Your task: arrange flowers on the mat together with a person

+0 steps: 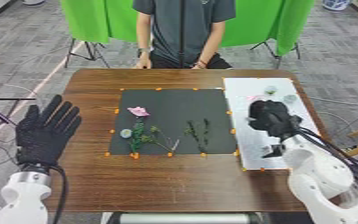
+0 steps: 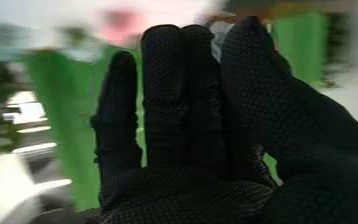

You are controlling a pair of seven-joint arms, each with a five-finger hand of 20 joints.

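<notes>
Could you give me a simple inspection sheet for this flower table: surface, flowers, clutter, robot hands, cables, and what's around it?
Surface: brown wooden table with a dark mat and a white sheet.
Job's things: pink flower, round pale flower and green sprigs on the mat; pale blooms on the sheet.
Clutter: nothing seen beyond small orange markers along the edges.
Hands: left hand open beside the mat; right hand over the sheet.
Cables: black cables along both arms.
Surroundings: green cloth behind, grey floor.
</notes>
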